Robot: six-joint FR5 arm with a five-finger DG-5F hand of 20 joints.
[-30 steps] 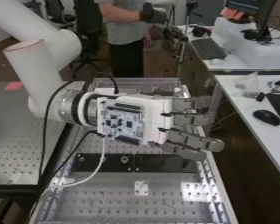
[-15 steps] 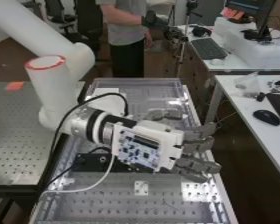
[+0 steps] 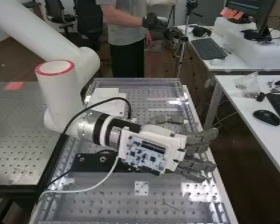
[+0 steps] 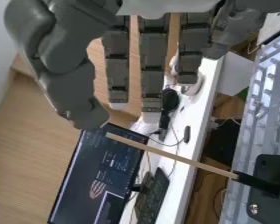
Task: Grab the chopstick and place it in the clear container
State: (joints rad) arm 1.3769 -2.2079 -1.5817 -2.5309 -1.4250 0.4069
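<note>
1. I'm seeing one chopstick [image 4: 170, 155]: thin, straight, pale wood, lying at a slant in the wrist view, one end meeting a black piece [image 4: 257, 183] at a dark plate [image 4: 272, 205] on the worktop [image 3: 164, 195].
2. One hand [image 3: 176, 150] is hanging open over the worktop, fingers extended, gripping nothing.
3. Counting one black piece, one dark plate, one worktop here.

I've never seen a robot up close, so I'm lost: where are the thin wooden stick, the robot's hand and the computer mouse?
Wooden stick [image 4: 170, 155]: wrist view, middle of its pale length.
Robot's hand [image 3: 175, 150]: high view, its white palm casing.
Computer mouse [image 3: 266, 117]: high view, its rounded top.
</note>
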